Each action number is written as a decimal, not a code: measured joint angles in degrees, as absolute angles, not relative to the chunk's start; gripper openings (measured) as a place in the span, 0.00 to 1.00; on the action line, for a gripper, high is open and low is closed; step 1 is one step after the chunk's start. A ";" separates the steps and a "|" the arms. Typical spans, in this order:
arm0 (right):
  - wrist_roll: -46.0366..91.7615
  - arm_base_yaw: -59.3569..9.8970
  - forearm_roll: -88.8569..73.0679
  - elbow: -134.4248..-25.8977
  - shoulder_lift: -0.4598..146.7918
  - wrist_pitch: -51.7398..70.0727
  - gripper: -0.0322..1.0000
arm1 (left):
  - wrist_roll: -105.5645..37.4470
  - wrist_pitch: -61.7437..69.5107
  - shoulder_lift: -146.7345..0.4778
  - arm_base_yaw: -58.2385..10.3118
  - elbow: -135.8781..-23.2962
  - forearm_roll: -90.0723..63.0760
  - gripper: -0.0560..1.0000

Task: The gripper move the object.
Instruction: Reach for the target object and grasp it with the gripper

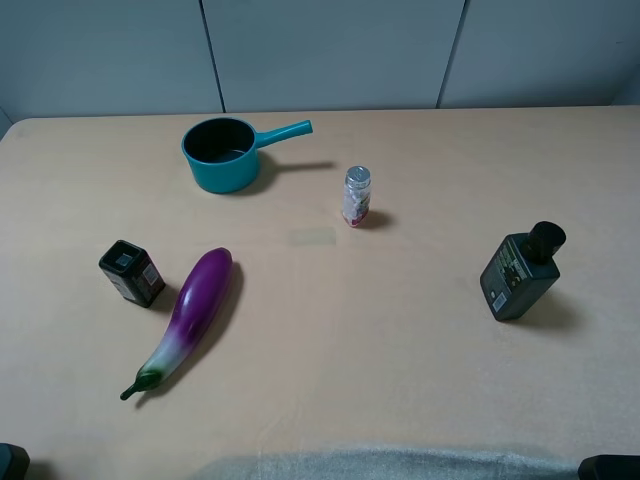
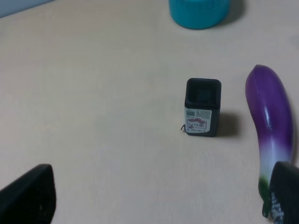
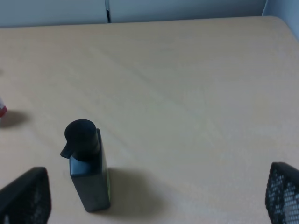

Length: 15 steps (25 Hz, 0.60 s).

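The object, a dark green-black flat bottle (image 1: 518,275) with a round black cap, stands upright on the right side of the table. It also shows in the right wrist view (image 3: 88,172). My right gripper (image 3: 154,200) is open and empty, and the bottle stands ahead of it, closer to one finger (image 3: 25,198). My left gripper (image 2: 156,205) is open and empty, with its fingers (image 2: 28,196) wide apart, far from the bottle. In the high view only dark slivers of the arms show at the bottom left corner (image 1: 12,462) and the bottom right corner (image 1: 610,467).
A small black box (image 1: 131,271) with a red-edged label stands at the left, next to a purple eggplant (image 1: 190,318). A teal pot (image 1: 222,153) sits at the back. A small clear silver-capped shaker (image 1: 356,196) stands mid-table. The table's right edge (image 3: 286,29) lies beyond the bottle.
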State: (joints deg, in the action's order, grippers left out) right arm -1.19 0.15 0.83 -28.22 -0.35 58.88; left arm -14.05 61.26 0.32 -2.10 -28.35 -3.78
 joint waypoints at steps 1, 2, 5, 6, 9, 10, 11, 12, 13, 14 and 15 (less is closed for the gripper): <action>-1.19 0.15 0.83 -28.22 -0.35 58.88 0.70 | -14.05 61.26 0.32 -2.10 -28.35 -3.78 0.90; -1.19 0.15 0.83 -28.22 -0.35 58.88 0.70 | -14.05 61.26 0.32 -2.10 -28.35 -3.78 0.90; -1.19 0.15 0.83 -28.22 -0.35 58.88 0.70 | -14.05 61.26 0.32 -2.10 -28.35 -3.78 0.90; -1.19 0.15 0.83 -28.22 -0.35 58.88 0.70 | -14.05 61.26 0.32 -2.10 -28.35 -3.78 0.90; -1.19 0.15 0.83 -28.22 -0.35 58.88 0.70 | -14.05 61.26 0.32 -2.10 -28.35 -3.78 0.90; -1.19 0.15 0.83 -28.22 -0.35 58.88 0.70 | -14.05 61.26 0.32 -2.10 -28.35 -3.78 0.90; -1.19 0.15 0.83 -28.22 -0.35 58.88 0.70 | -14.05 61.26 0.32 -2.10 -28.35 -3.78 0.90; -1.19 0.15 0.83 -28.22 -0.35 58.88 0.70 | -14.05 61.26 0.32 -2.10 -28.35 -3.78 0.90; -1.19 0.15 0.83 -28.22 -0.35 58.88 0.70 | -14.05 61.26 0.32 -2.10 -28.35 -3.78 0.90; -1.19 0.15 0.83 -28.22 -0.35 58.88 0.70 | -14.05 61.26 0.32 -2.10 -28.35 -3.78 0.90; -1.19 0.15 0.83 -28.22 -0.35 58.88 0.70 | -14.05 61.26 0.32 -2.10 -28.35 -3.78 0.90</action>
